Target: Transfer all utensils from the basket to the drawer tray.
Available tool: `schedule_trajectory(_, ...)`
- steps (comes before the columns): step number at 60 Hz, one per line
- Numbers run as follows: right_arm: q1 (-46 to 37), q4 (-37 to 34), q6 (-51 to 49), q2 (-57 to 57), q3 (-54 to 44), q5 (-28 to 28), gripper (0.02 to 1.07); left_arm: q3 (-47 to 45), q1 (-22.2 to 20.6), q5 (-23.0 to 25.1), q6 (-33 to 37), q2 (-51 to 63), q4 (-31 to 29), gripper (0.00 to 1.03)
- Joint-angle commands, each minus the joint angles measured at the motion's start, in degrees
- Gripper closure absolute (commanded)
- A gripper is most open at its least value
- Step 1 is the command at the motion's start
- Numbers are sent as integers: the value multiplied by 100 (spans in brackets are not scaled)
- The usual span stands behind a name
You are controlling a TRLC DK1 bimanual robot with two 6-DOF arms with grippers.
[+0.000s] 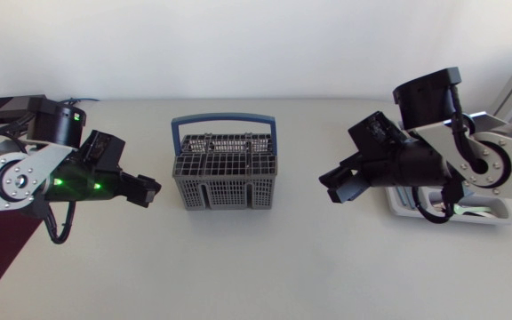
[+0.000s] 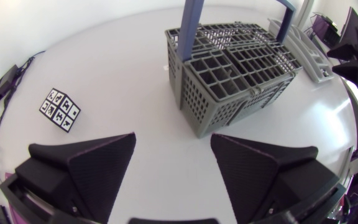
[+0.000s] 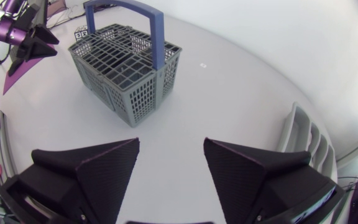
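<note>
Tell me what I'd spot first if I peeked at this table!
The grey basket with its tall blue handle, standing right in the middle of the table. Then the left gripper and the right gripper sit open on either side, both pointing at it. The drawer tray peeks out from under the right arm.

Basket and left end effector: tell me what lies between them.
Bare table, nothing else, between left end effector and basket; the left wrist view shows it.

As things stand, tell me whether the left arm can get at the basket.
Probably yes: the left gripper is open, the basket sits just ahead of it, and only bare table lies between them.
</note>
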Motion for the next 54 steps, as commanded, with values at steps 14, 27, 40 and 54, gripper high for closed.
schedule_trajectory(14, 69, 28, 114, -534, -341, -32, 6, -341, 78, 67, 182, -670, -95, 10)
schedule_trajectory(27, 104, 19, -185, -1246, -631, 513, 6, -640, 201, 67, 279, -1452, -174, 5)
schedule_trajectory(40, -239, -130, -202, -1958, -965, 636, 6, -1132, 254, 75, 252, -2340, -43, 5)
schedule_trajectory(54, -951, 19, -123, -2529, -1124, 627, 6, -1413, 359, 75, 173, -2937, -78, 5)
